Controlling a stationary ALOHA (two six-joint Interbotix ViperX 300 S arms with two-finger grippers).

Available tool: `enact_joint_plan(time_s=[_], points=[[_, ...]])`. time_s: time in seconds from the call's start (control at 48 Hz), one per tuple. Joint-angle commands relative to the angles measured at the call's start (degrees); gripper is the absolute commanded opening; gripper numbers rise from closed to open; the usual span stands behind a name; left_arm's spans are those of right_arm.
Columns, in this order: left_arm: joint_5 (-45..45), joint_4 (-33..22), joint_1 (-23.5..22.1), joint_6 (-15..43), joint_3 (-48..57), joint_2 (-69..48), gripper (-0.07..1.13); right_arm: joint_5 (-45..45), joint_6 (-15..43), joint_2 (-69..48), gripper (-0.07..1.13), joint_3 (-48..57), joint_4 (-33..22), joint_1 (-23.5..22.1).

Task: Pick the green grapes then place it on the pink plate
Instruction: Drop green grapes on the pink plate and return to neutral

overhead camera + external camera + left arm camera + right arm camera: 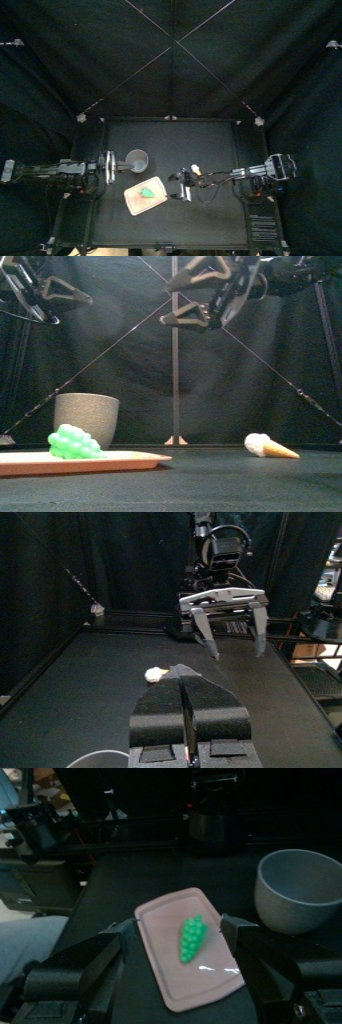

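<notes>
On the pink plate [201,993], green grapes [193,938], right gripper [235,652] near.

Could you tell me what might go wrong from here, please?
1. The grapes already lie on the tray; the open right end effector hangs high nearby, so a re-grasp could drag them off.
2. The cup stands close beside the tray and might be knocked.

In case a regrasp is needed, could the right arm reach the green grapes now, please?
Probably yes: the open right claw hangs close by, and the grapes lie uncovered on the pink plate.
</notes>
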Motion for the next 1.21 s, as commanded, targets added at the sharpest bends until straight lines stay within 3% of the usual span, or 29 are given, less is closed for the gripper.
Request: enact_joint_plan(time_s=[0.021, 0.188, 0.604, 1.208], points=[[-1.2, 1.3, -0.2, 0.1, -0.4, 0.1, 0.1, -1.6, -0.1, -5.9, 1.0, 2.6, -3.3, -2.6], [-1.3, 1.8, -0.2, 0.0, -0.1, 0.1, 0.1, -3.7, 0.1, -11.8, 1.0, 6.3, -6.3, -4.9], [-1.9, 1.9, 0.4, 0.1, -0.1, 0.1, 0.1, -9.1, 0.2, -22.4, 1.0, 15.6, -6.2, -7.6], [-1.9, 1.9, 1.3, 0.1, 0.2, 0.1, 0.1, -10.6, 0.4, -23.1, 1.0, 17.6, -5.5, -8.8]])
